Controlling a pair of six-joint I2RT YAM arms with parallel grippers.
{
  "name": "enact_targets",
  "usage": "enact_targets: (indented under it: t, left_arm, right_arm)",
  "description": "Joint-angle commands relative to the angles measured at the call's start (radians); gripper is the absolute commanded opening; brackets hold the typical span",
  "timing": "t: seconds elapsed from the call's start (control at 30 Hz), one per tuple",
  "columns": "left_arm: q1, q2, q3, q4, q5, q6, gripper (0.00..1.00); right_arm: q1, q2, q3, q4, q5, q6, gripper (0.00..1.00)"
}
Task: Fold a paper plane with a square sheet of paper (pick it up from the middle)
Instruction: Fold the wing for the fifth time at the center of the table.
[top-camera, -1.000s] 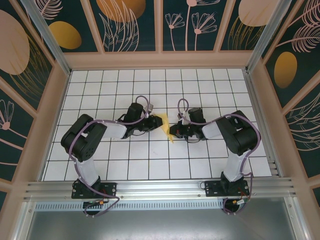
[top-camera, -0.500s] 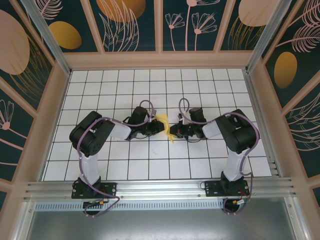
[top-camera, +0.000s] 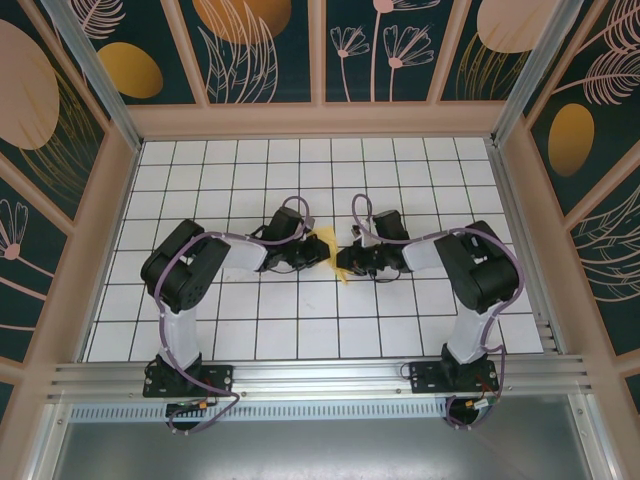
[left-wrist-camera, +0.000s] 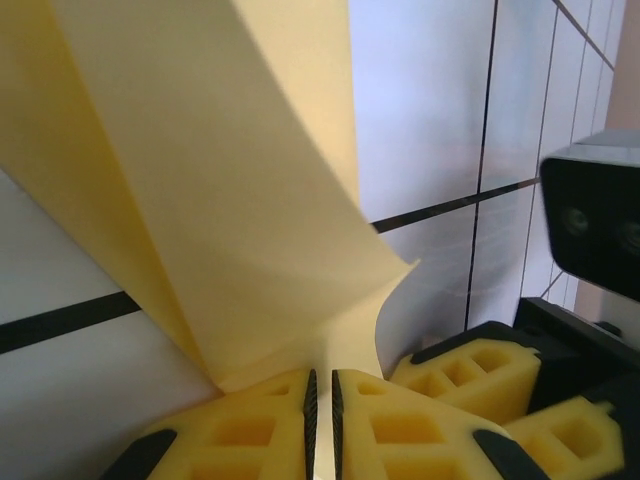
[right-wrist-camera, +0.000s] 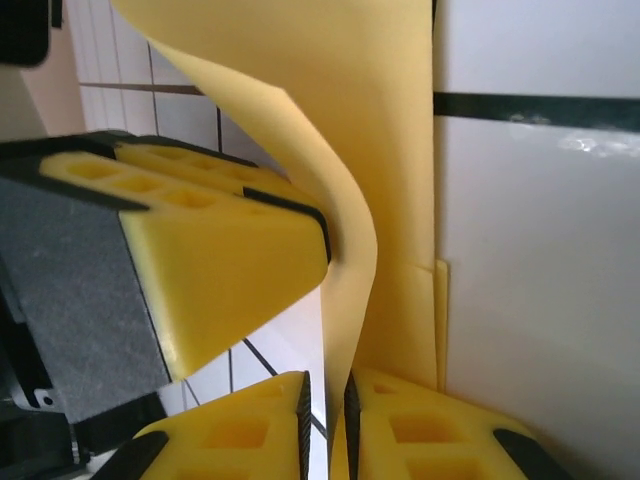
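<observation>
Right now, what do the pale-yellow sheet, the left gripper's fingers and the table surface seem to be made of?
The pale-yellow sheet: thin matte paper, by its soft curl and folded edge. The left gripper's fingers: matte yellow, probably moulded plastic or foam, with open cells. The table surface: glossy white, perhaps laminate or tile; it reflects light beside a black grid line.

White table (top-camera: 400, 170), black grid lines (square tiles); pale-yellow paper (top-camera: 324, 243) mid-table

Top camera looks down from behind; both wrist cameras, very close, share the paper (left-wrist-camera: 230, 200).
</observation>
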Motion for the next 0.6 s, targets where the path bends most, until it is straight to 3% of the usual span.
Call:
enact_targets:
  t: [0.0, 0.17, 0.3, 0.57]
  left_arm:
    - [0.004, 0.077, 0.013, -0.115, -0.143, 0.021, 0.17]
    - [0.004, 0.085, 0.027, -0.143, -0.157, 0.026, 0.17]
    - [0.004, 0.079, 0.024, -0.145, -0.159, 0.030, 0.17]
    - [0.004, 0.025, 0.037, -0.091, -0.112, 0.104, 0.22]
  right_arm:
    - [0.024, -0.049, 0.028, -0.139, 0.081, -0.109, 0.20]
    - [0.049, -0.073, 0.034, -0.179, 0.135, -0.143, 0.18]
    - [0.053, -0.071, 0.024, -0.175, 0.132, -0.134, 0.10]
    - [0.022, -0.008, -0.030, -0.083, 0.058, -0.063, 0.02]
